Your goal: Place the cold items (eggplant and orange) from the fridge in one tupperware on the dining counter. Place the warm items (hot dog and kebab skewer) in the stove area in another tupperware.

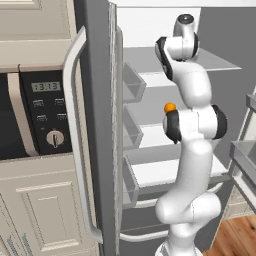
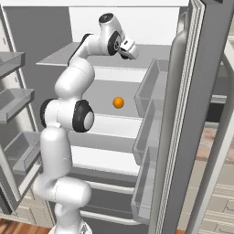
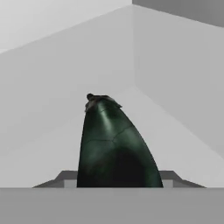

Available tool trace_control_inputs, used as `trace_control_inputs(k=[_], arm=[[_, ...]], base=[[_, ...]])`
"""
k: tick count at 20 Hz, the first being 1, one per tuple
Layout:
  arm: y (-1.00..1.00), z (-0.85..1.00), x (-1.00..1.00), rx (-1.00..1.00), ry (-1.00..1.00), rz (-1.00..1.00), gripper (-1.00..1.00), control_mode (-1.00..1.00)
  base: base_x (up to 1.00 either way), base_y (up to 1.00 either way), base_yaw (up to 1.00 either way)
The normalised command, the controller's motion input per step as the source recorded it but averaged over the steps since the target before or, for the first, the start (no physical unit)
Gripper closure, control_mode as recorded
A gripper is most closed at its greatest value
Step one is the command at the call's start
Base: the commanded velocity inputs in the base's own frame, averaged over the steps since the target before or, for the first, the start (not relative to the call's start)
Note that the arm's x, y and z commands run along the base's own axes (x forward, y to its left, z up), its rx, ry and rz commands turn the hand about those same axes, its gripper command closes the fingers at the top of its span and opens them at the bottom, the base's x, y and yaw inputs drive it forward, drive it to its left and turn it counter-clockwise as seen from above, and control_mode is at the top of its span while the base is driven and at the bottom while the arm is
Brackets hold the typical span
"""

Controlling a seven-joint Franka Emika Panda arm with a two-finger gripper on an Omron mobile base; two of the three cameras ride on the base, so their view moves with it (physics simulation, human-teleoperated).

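Note:
My gripper [image 3: 118, 180] is inside the open fridge [image 2: 105, 27] at the top shelf, with a dark green-black eggplant [image 3: 113, 144] filling the space between its two fingers. The eggplant's stem end points away toward the fridge's back corner. Both fingers [image 3: 65, 178] press against the eggplant's sides. From the right base view the hand [image 2: 129, 54] hovers just over the upper shelf. The orange [image 2: 119, 102] [image 1: 170, 107] rests one shelf lower, a small bright ball below the hand and apart from it.
The grey fridge door [image 1: 95, 125] with its long curved handle [image 1: 70, 125] stands open on the left, its bins [image 2: 148, 105] facing the shelves. A cream cabinet with a black oven panel [image 1: 47, 112] lies beyond it. More door bins [image 2: 13, 100] flank the arm's other side.

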Motion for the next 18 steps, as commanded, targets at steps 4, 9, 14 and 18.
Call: trace_control_inputs(k=[4,9,14,18], arm=[[0.16,-0.4,-0.65,0.22,-0.55,0.0,1.0,-1.0],[0.64,-0.01,-0.9,0.17,-0.68,0.0,1.0,-1.0],[0.86,-0.05,-1.0,0.01,-0.15,0.0,1.0,-1.0],[0.2,0.28,-1.0,0.0,-0.03,0.0,1.0,-1.0]], base=[[0.0,0.0,0.0],[0.0,0.0,0.0],[0.0,0.0,0.0],[0.0,0.0,0.0]])
